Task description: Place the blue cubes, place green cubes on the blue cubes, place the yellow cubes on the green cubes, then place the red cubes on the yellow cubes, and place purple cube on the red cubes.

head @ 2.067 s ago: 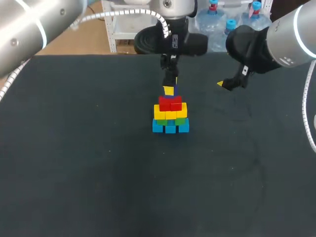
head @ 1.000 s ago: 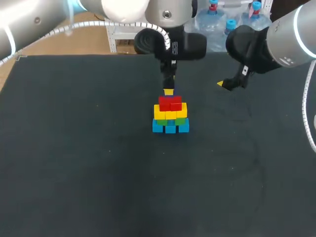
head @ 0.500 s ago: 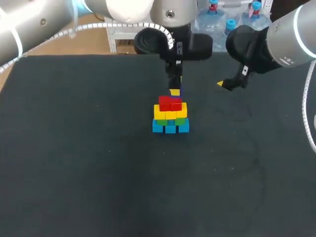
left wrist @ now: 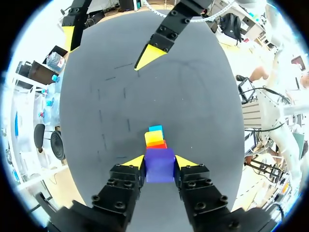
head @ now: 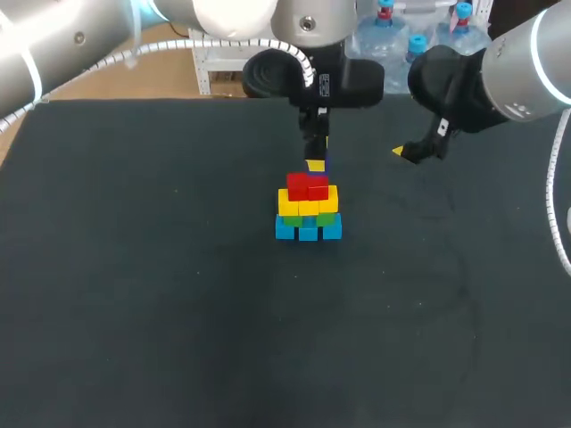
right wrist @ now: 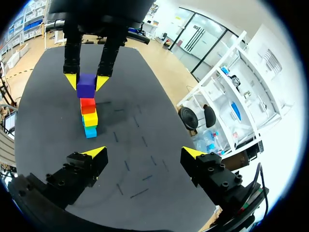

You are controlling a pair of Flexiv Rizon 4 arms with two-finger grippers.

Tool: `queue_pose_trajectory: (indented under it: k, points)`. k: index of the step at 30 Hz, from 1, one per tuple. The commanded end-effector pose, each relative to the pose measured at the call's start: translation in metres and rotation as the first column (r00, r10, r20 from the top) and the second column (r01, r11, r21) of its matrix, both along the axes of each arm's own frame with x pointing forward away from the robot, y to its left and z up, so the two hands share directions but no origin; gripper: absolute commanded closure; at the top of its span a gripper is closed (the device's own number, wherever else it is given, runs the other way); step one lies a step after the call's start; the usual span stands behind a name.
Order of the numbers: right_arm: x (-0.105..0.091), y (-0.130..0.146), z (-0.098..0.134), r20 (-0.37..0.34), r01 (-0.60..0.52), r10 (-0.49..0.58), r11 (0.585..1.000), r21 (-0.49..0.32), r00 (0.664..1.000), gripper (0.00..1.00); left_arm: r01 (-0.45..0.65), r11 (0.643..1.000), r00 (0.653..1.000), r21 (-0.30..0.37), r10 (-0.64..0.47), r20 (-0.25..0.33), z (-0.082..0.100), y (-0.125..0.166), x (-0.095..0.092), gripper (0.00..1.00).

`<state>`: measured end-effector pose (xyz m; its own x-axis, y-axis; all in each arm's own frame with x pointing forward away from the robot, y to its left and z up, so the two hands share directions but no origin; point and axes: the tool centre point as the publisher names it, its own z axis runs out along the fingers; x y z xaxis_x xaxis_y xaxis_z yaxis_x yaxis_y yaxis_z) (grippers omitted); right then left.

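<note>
A cube stack stands mid-table: blue cubes (head: 308,231) at the base, green (head: 326,218), yellow (head: 308,205), then red cubes (head: 308,186) on top. My left gripper (head: 316,165) hangs right over the red cubes, shut on the purple cube (left wrist: 160,165), which shows between its yellow tips in the left wrist view. From the right wrist view the purple cube (right wrist: 86,85) sits just over the red layer (right wrist: 87,102); whether they touch I cannot tell. My right gripper (right wrist: 145,153) stands open with nothing in it, off to the stack's back right (head: 409,152).
The dark table (head: 178,312) spreads wide around the stack on every side. No other loose cubes show on it.
Over the last second my left gripper carried the purple cube slightly to the right above the stack, then held still. The right arm has not moved.
</note>
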<state>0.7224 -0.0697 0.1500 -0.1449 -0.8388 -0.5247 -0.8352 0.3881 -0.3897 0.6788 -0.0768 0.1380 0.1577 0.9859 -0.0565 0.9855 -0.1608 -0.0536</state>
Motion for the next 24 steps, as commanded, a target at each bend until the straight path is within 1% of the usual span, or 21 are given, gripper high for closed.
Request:
queue_pose_trajectory:
  k: [1, 2, 3, 5, 8, 10, 14, 20, 24]
  points:
    - [-0.003, 0.001, -0.002, 0.013, 0.009, -0.009, 1.0, 0.0, 1.0, 0.0, 0.001, 1.0, 1.0, 0.001, -0.001, -0.002, 0.0, 0.0, 0.001, 1.0]
    - [-0.003, 0.001, -0.002, 0.013, 0.009, -0.009, 1.0, 0.0, 1.0, 0.0, 0.001, 1.0, 1.0, 0.001, -0.001, -0.002, 0.0, 0.0, 0.001, 1.0]
    - [-0.003, 0.001, -0.002, 0.013, 0.009, -0.009, 1.0, 0.0, 1.0, 0.0, -0.004, 1.0, 1.0, -0.003, 0.004, -0.016, -0.003, 0.001, 0.005, 1.0]
    - [-0.003, 0.001, -0.002, 0.013, 0.009, -0.009, 1.0, 0.0, 1.0, 0.0, 0.028, 1.0, 0.999, 0.008, -0.028, -0.018, -0.005, 0.003, 0.007, 1.0]
    - [-0.003, 0.001, -0.002, 0.013, 0.009, -0.009, 1.0, 0.0, 1.0, 0.0, 0.045, 0.999, 0.999, 0.015, -0.044, -0.026, -0.005, 0.003, 0.004, 1.0]
    - [-0.003, 0.001, -0.002, 0.013, 0.009, -0.009, 1.0, 0.0, 1.0, 0.0, 0.033, 0.999, 0.999, 0.029, -0.032, -0.031, -0.004, 0.004, 0.003, 1.0]
    - [-0.003, 0.001, -0.002, 0.013, 0.009, -0.009, 1.0, 0.0, 1.0, 0.0, -0.021, 0.999, 0.999, 0.041, 0.022, -0.033, 0.001, 0.008, 0.0, 1.0]
    - [-0.003, 0.001, -0.002, 0.013, 0.009, -0.009, 1.0, 0.0, 1.0, 0.0, -0.13, 0.987, 0.991, 0.091, 0.132, -0.014, 0.013, 0.019, -0.004, 1.0]
    - [-0.003, 0.001, -0.002, 0.013, 0.009, -0.009, 1.0, 0.0, 1.0, 0.0, -0.209, 0.974, 0.978, 0.091, 0.211, -0.005, 0.017, 0.025, -0.008, 1.0]
